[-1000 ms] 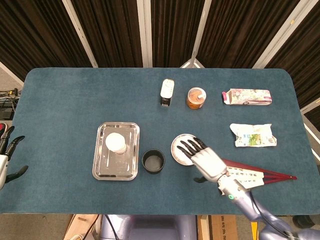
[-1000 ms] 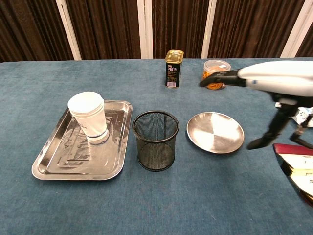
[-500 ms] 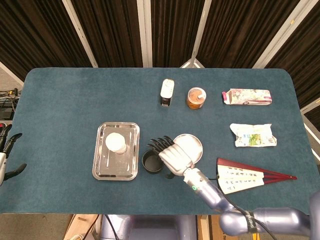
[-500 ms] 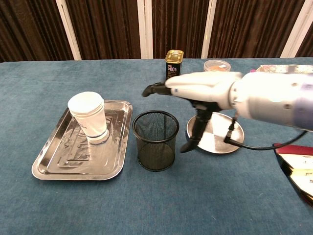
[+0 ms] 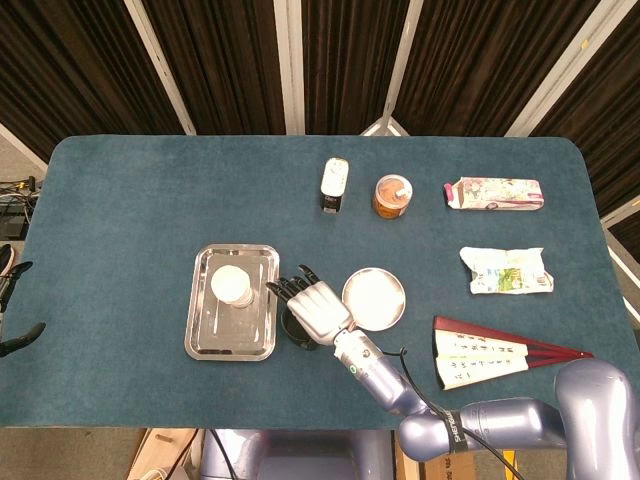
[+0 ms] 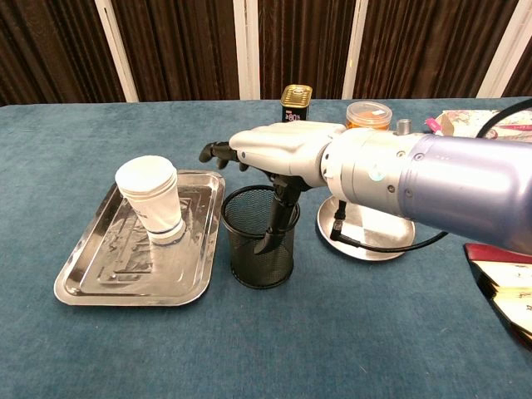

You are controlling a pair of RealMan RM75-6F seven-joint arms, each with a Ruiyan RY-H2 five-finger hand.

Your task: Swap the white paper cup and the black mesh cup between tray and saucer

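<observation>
1. The right hand (image 6: pixel 278 154) has swept leftward off the saucer (image 5: pixel 375 298) and now hovers over the black mesh cup (image 6: pixel 262 238), fingers (image 6: pixel 218 152) spread and grasping nothing (thumb hanging by the rim).
2. The mesh cup stands on the bench (image 5: pixel 130 200) between tray (image 6: pixel 91 278) and saucer; the white paper cup (image 6: pixel 151 199) sits on the tray.
3. Neither cup is swapped yet; a grasp seems next.
4. A tin (image 6: pixel 296 105) and jar (image 6: pixel 367 114) stand well behind, clear of the path.

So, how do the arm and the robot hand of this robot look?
The right arm has a smooth, rounded, silver-lilac shell. A thin black cable loops below its wrist. The right robot hand has a silver-white back and black fingers. Only dark fingers of the left robot hand show.
</observation>
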